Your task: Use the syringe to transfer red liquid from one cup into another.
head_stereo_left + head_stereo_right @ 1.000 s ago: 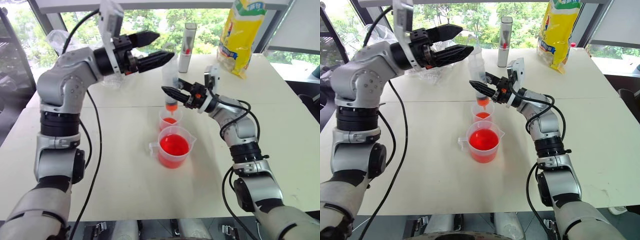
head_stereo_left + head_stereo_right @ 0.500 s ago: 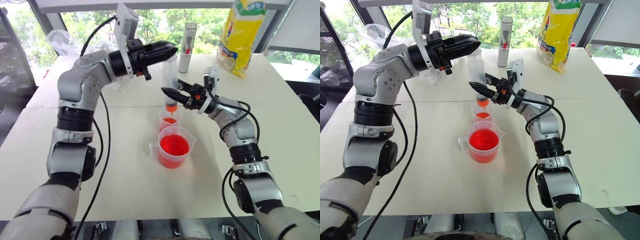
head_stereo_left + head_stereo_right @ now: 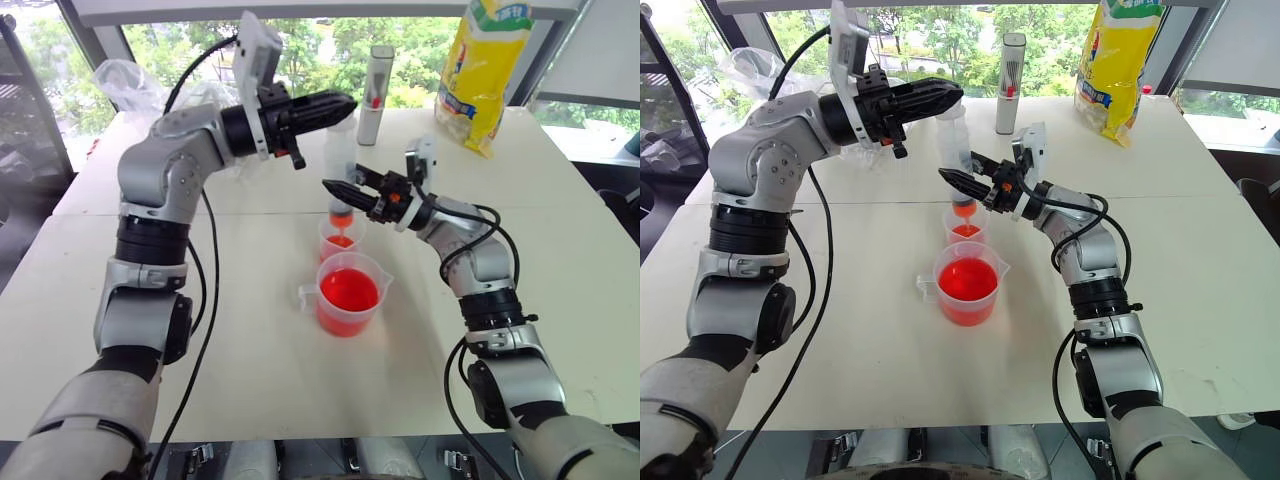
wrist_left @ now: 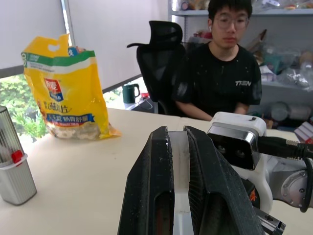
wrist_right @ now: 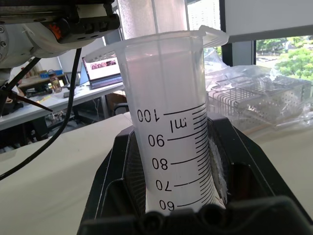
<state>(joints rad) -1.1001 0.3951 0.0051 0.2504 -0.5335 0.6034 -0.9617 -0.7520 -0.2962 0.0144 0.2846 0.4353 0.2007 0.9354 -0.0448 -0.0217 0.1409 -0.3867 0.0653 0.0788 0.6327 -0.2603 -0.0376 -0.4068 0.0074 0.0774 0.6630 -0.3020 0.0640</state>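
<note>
**Syringe upright over small cup, both grippers closed on it**

Right gripper [image 3: 962, 182]: jaws closed on the barrel of the syringe [image 5: 171, 147], low on the tube; the graduation marks show between its fingers in the right wrist view. Syringe stands upright, orange-red tip down, just above the small cup [image 3: 965, 226].

Left gripper [image 3: 340, 103]: reaches in from the left at the top of the syringe, jaws shut on the white plunger [image 4: 179, 166], which sits between the two fingers in the left wrist view.

Small cup holds some red liquid [image 3: 965, 231]. Handled cup [image 3: 347, 295], touching or just in front of it toward the near edge of the tabletop [image 3: 870, 330], holds more.
</note>
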